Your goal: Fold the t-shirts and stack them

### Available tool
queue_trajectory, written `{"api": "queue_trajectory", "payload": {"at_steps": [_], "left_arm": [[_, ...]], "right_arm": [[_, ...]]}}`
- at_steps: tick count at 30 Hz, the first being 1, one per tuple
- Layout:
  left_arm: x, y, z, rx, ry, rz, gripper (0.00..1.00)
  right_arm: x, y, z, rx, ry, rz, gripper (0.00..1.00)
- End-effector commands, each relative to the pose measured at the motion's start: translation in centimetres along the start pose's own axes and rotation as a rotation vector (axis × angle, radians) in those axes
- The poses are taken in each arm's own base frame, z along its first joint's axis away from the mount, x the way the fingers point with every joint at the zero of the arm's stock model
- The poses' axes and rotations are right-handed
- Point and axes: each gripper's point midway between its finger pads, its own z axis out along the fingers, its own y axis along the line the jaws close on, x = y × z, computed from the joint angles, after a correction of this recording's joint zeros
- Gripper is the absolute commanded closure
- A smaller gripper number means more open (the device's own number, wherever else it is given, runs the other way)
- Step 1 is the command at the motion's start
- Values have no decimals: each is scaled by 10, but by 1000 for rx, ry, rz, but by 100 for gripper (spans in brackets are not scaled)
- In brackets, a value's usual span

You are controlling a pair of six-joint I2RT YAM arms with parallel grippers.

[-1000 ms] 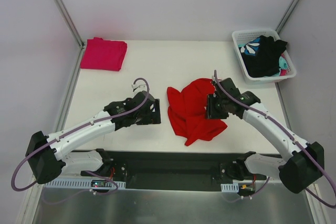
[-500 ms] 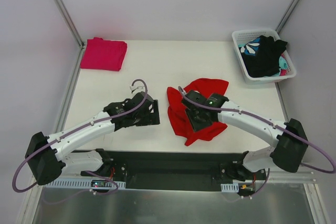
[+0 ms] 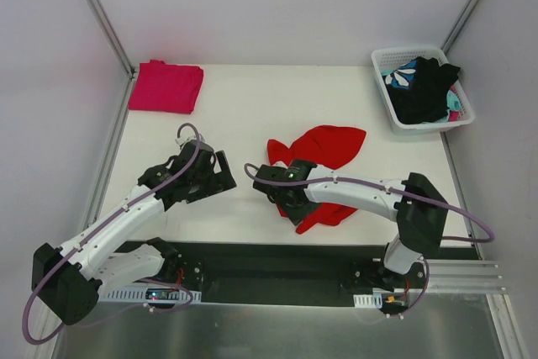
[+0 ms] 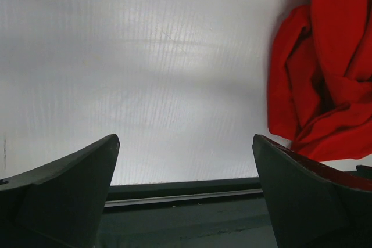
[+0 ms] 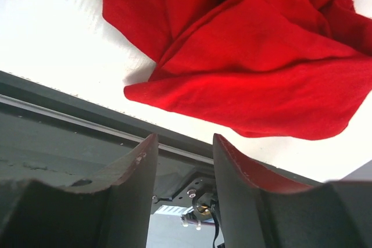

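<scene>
Left gripper gapes wide over the table, the crumpled red t-shirt beside one finger; right gripper, parted and empty, stops just short of its hem; only overhead appear the folded pink t-shirt and laundry basket.

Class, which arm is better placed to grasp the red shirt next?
Right. The right claw, open, hangs at the near-left edge of the shirt; the left claw, also open, is off to one side.
</scene>
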Motion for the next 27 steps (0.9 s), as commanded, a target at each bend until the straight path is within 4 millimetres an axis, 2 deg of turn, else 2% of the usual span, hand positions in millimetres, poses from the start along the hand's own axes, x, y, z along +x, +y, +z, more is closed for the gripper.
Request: {"api": "queue_trajectory", "payload": {"at_steps": [1,5,10,16,22,27], "left_arm": [[13,5,-1,-5,55,0,1],[14,6,-1,-4,57,0,1],[11,6,-4,-3,44,3,1],[11,15,-2,-31,53,-26,1],[3,27,-6,-59,42,-65,1],[0,25,-10,-43,37,-59,1]], "right_arm": [[16,3,8,19,95,-85,53],[24,15,27,-1,137,-96,53],[22,30,37,-34,159,-92,53],[23,50,52,-48,189,-113,53],[21,55,58,-32,197,-123,53],[17,51,60,-2,187,-130,53]]}}
